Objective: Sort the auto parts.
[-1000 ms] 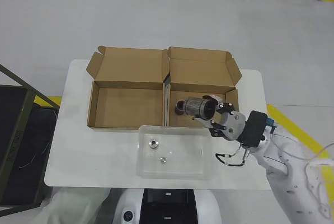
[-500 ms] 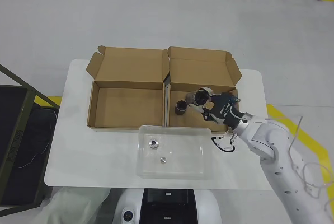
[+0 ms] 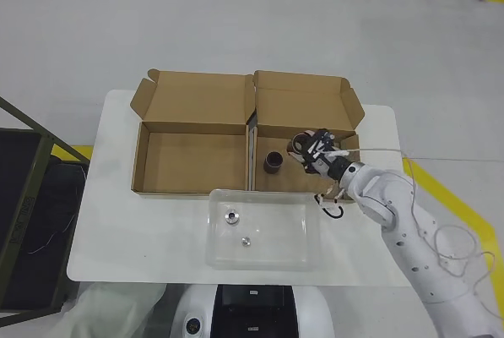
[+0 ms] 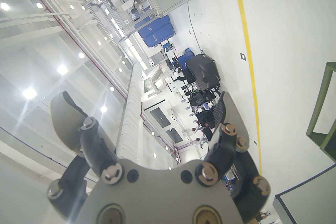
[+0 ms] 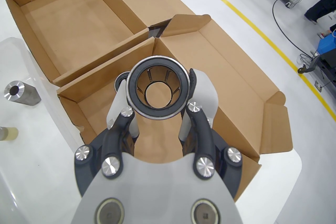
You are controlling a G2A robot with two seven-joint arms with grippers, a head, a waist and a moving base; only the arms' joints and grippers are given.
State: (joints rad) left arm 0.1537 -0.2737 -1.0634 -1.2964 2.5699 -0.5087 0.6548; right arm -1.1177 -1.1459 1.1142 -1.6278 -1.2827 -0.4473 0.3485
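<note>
Cylindrical bearing [image 5: 158,112] sits pinched in right pincer [image 5: 158,89] above cardboard box [image 5: 223,64]; left pincer [image 4: 143,101] spread.

Pale glossy floor [image 3: 66,51] surrounds the white table [image 3: 116,237], with a yellow line [image 3: 450,194] at 4 o'clock and an olive metal frame [image 3: 25,203] at 9 o'clock. The left wrist view takes in ceiling spotlights [image 4: 29,93], 2 blue cabinets [image 4: 156,30] and possibly a dark chair [image 4: 202,70].
</note>
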